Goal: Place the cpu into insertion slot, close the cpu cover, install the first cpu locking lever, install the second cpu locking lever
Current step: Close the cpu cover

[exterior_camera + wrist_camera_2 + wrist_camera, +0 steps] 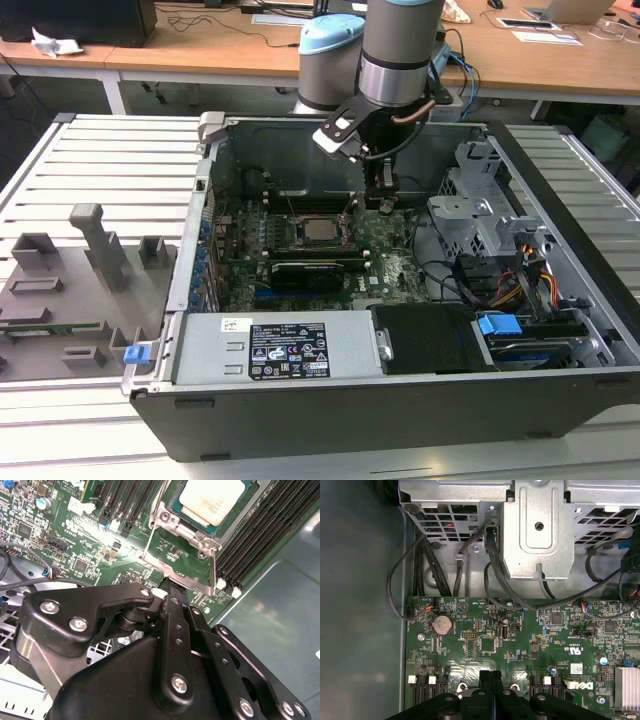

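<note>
Open computer case [350,415] on slatted table, robot arm reaching in from above. Cpu [320,231] [216,499] lies flat inside insertion slot [299,233], silver top up. Cpu cover [197,539] stands open beside cpu, not over it. Gripper [384,205] [170,586] low over motherboard [520,645] just beside slot, fingers pressed together with nothing seen between them, tip at cover's outer edge.

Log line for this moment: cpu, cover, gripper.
cpu: seated on the board | cpu cover: standing open beside cpu | gripper: shut, at the cover's edge, holding nothing visible
</note>
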Controlling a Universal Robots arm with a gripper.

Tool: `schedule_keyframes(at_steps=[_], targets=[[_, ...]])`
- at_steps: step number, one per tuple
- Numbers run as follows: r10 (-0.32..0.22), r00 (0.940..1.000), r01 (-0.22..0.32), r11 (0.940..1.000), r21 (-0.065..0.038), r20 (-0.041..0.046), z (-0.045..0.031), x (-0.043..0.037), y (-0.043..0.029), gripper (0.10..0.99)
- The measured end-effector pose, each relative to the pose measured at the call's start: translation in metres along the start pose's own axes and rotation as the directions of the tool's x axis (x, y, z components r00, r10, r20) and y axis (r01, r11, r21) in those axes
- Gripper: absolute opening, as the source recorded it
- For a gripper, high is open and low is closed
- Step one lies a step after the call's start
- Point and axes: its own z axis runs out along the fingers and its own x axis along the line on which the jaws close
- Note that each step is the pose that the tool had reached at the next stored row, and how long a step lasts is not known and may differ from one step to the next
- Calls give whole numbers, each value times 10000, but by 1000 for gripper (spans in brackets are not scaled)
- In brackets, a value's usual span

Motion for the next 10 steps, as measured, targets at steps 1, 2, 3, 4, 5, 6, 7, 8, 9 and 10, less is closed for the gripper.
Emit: schedule_keyframes(at_steps=[1, 2, 3, 4, 5, 6, 7, 8, 9, 10], targets=[[1, 10000, -1, 10000, 0, 0, 0, 0, -3, 106], [0, 10000, 0, 10000, 0, 0, 0, 0, -5, 106], [0, 10000, 0, 10000, 0, 0, 0, 0, -8, 106], [0, 10000, 0, 10000, 0, 0, 0, 0, -10, 106], [0, 10000, 0, 10000, 0, 0, -1, 0, -14, 106], [0, 10000, 0, 10000, 0, 0, -1, 0, -16, 106], [0, 10000, 0, 10000, 0, 0, -1, 0, -20, 106], [0, 10000, 0, 10000, 0, 0, -1, 0, -22, 106], [0, 10000, 0, 10000, 0, 0, -1, 0, -25, 106], [0, 10000, 0, 10000, -1, 0, -1, 0, -27, 106]])
